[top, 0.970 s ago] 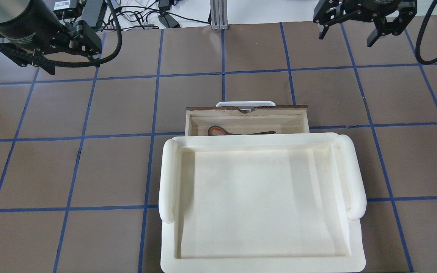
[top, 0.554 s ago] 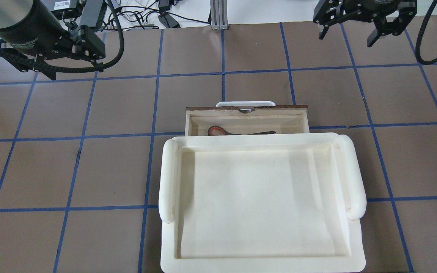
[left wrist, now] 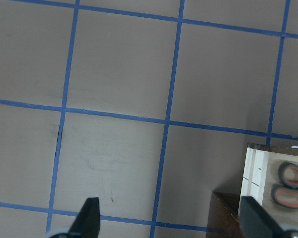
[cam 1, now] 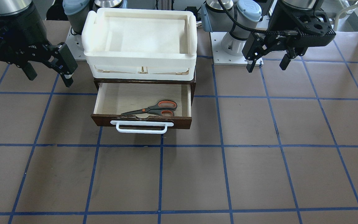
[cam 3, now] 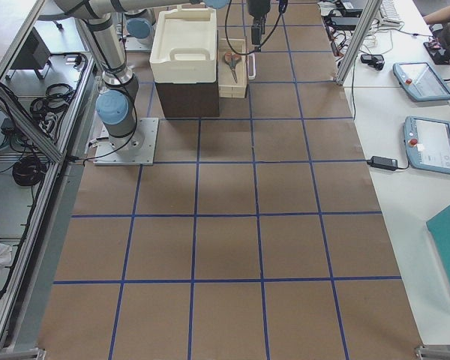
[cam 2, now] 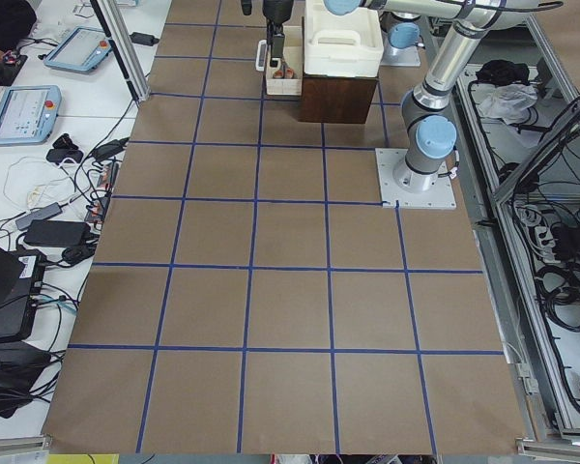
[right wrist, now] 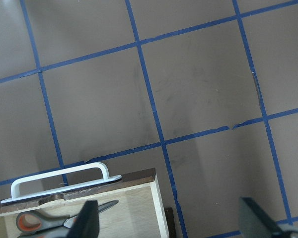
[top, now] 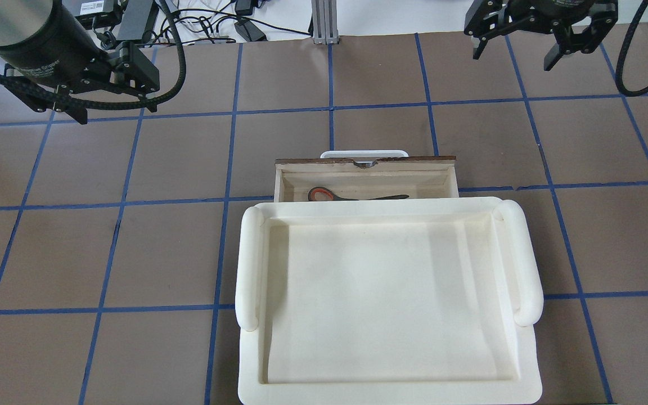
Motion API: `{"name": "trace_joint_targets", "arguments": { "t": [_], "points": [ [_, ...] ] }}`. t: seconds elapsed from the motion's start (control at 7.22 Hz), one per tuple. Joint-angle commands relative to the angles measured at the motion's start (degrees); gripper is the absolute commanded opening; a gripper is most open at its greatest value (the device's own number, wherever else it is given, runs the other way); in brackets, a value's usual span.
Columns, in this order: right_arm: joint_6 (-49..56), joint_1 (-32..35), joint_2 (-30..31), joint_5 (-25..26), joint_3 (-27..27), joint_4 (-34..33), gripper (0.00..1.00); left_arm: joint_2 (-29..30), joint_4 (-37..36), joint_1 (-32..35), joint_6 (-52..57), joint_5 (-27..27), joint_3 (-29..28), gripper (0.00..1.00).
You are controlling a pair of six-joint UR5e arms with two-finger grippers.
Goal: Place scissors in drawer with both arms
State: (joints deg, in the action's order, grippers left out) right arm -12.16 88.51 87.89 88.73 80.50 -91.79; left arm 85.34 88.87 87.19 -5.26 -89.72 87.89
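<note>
The scissors lie flat inside the open drawer, orange-lined handles toward my left side, blades toward my right. They also show in the overhead view and in both wrist views. The drawer's white bar handle faces away from me. My left gripper is open and empty, high above the table, to the left of the drawer. My right gripper is open and empty, high and to the right of the drawer.
A cream-white plastic tray sits on the dark cabinet that holds the drawer and hides the drawer's rear. Brown table with blue tape grid all around. Cables lie past the far edge.
My left arm has shifted slightly toward the drawer's side in the overhead view. The right arm, drawer and scissors have not moved.
</note>
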Motion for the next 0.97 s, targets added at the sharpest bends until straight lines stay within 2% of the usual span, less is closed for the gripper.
{"name": "trace_joint_targets", "arguments": {
  "t": [0.0,0.83],
  "points": [
    [-0.06,0.0,0.0,0.03,0.0,0.03,1.0,-0.09,0.16,0.0,0.16,-0.02,0.0,1.0],
    [0.03,0.0,0.0,-0.05,0.0,-0.05,1.0,-0.44,0.69,0.0,0.52,-0.02,0.0,1.0]
  ]
}}
